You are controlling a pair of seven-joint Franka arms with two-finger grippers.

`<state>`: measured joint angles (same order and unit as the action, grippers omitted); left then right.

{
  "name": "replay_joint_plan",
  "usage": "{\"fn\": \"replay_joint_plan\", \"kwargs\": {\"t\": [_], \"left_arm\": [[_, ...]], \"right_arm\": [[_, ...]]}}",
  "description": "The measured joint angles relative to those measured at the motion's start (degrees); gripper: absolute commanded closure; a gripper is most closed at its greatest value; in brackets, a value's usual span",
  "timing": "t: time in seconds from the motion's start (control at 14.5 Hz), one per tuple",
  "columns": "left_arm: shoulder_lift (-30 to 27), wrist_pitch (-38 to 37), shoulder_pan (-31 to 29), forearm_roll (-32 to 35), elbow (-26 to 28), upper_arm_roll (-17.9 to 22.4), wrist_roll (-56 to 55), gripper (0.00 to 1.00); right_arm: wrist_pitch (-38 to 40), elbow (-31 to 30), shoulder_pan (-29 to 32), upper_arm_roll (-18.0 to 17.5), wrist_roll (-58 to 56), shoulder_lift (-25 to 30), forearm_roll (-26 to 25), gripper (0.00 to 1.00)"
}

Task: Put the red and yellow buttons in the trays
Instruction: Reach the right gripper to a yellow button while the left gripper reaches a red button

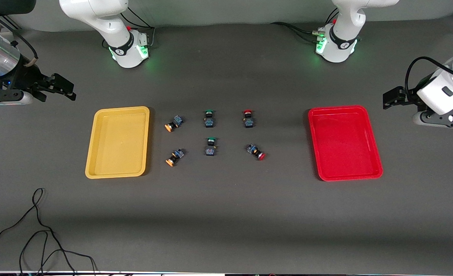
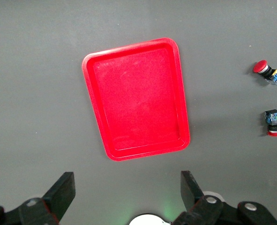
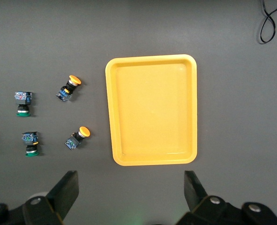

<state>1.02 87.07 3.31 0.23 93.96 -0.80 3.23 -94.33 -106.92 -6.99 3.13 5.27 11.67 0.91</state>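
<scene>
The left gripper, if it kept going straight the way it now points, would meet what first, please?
Probably the shallow red plastic tray: the left gripper, fingers open, points down over the dark table, and in its wrist view the tray lies just ahead. Depth is unclear; it might touch bare table first.

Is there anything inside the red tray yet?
No. The red tray shows only its bare floor, seen in full in the left wrist view. Both red buttons lie outside on the table. Nothing covers it.
</scene>
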Motion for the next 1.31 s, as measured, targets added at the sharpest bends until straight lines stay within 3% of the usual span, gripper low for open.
{"fn": "replay_joint_plan", "kwargs": {"t": [0.55,0.9,1.11,1.31], "left_arm": [[0.1,0.0,0.0,0.0,0.0,0.0,0.3,0.0],[0.1,0.6,0.6,-2.2,1.8,-0.7,-0.5,0.0],[0.1,2.0,4.7,-3.3,4.6,-2.5,-7.6,0.0],[0.1,6.9,13.3,-3.5,8.2,-4.6,-20.4,0.0]], "right_arm": [[1.0,0.0,-0.1,-0.6,0.0,-0.8,0.0,0.0],[-0.1,0.1,-2.2,-6.1,10.4,-4.1,0.1,0.0],[-2.5,0.1,-3.3,-10.2,21.7,-7.9,2.1,0.0],[-7.6,-1.4,-5.5,-11.1,29.4,-11.7,3.5,0.0]]}}
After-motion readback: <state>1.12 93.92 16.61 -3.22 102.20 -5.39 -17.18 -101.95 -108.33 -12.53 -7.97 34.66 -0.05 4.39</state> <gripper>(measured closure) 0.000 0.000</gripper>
